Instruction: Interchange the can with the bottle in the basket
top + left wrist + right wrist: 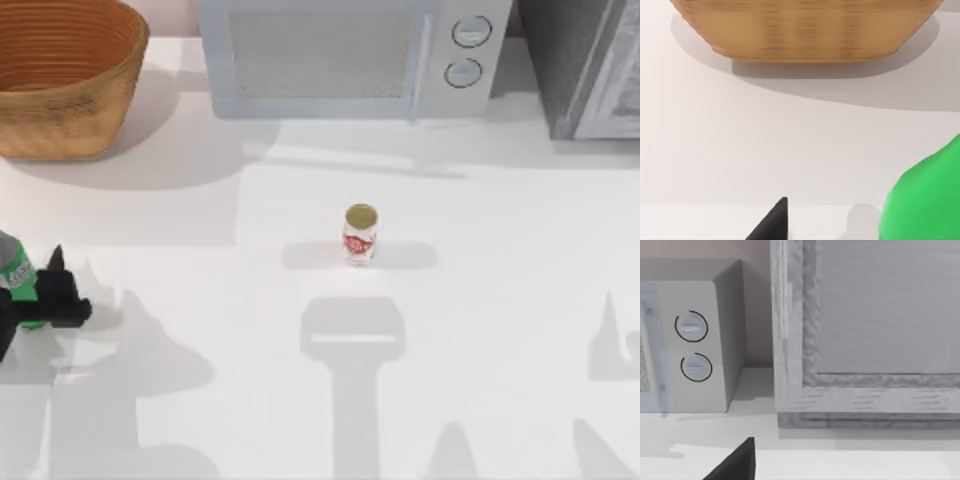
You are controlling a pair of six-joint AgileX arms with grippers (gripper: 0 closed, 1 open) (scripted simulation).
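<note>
The white can [360,236], with red markings and a gold top, stands upright at the middle of the table. At the far left edge my left gripper [40,285] is shut on the green bottle [18,280], held off the table. In the left wrist view the bottle [925,200] is a green bulge beside one black fingertip [775,222]. The wicker basket [60,90] sits at the back left corner, and its outer wall [805,30] lies ahead of the left gripper. My right gripper [742,462] is parked off the right side, facing the back of the table.
A white microwave [340,55] stands along the back edge, its two dials [692,347] showing in the right wrist view. A grey cabinet [590,60] fills the back right corner. Open tabletop surrounds the can.
</note>
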